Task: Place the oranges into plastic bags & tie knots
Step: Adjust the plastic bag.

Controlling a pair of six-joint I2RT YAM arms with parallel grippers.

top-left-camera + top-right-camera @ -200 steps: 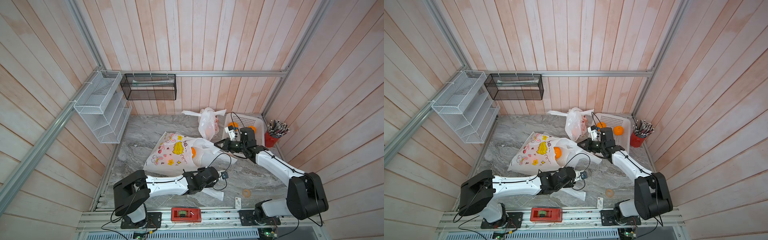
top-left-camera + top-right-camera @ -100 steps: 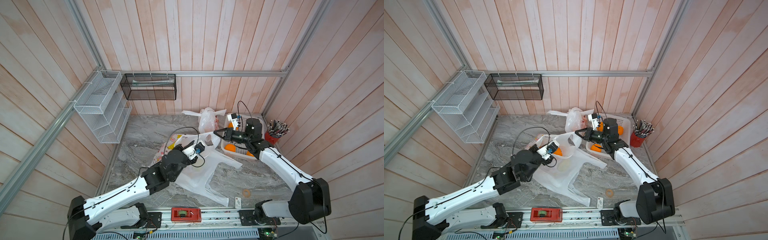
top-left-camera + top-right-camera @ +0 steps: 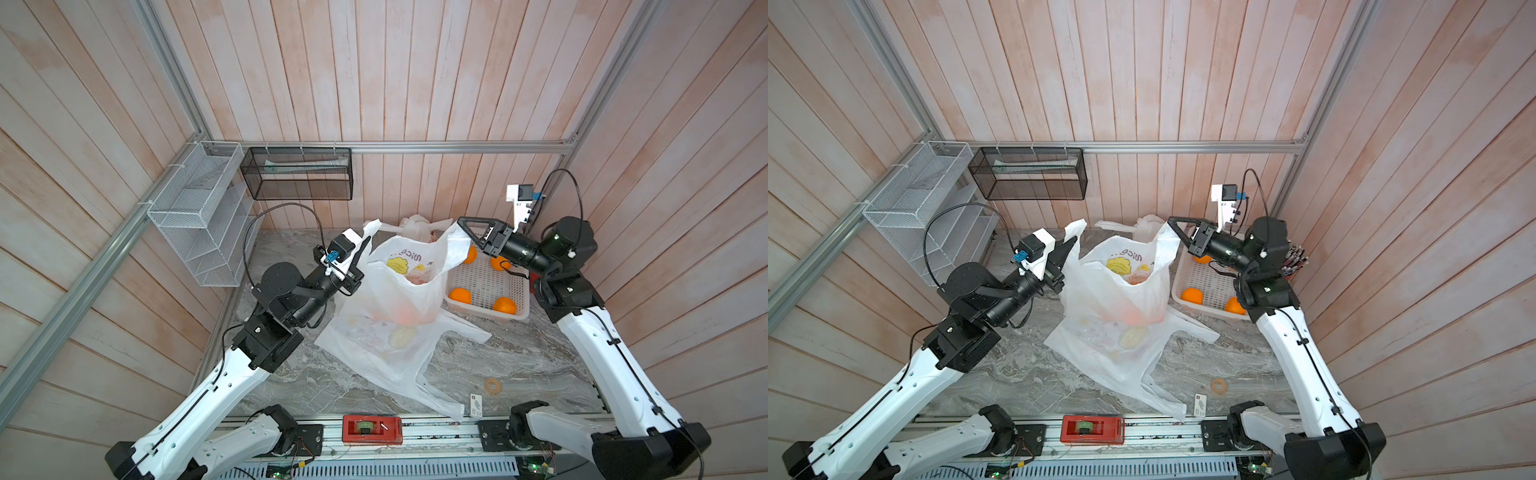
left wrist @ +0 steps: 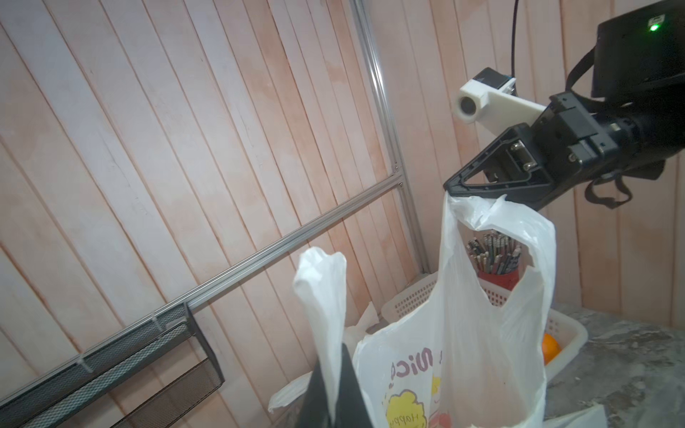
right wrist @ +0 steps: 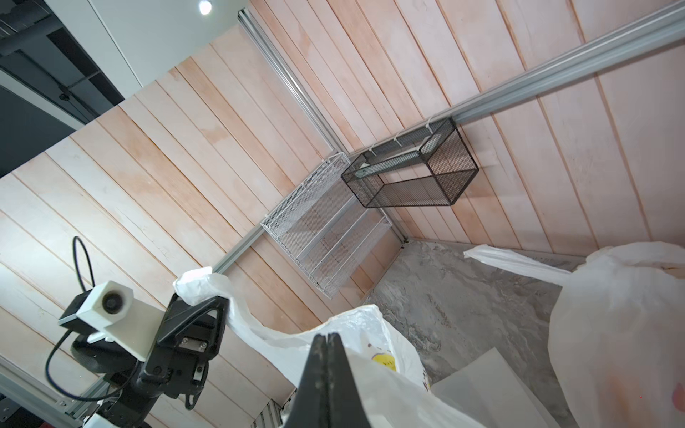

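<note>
open bag (image 3: 399, 307) centre | basket (image 3: 486, 286) right of it, oranges (image 3: 459, 296) inside | tied bag (image 3: 417, 224) behind

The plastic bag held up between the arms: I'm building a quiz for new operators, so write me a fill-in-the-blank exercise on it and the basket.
The left gripper is shut on one ___ of the plastic bag; the right gripper is shut on the other.
In a top view, ___ oranges lie in the white basket.
The bubble printed on the bag is ___.
Missing words: handle; four; yellow.
</note>
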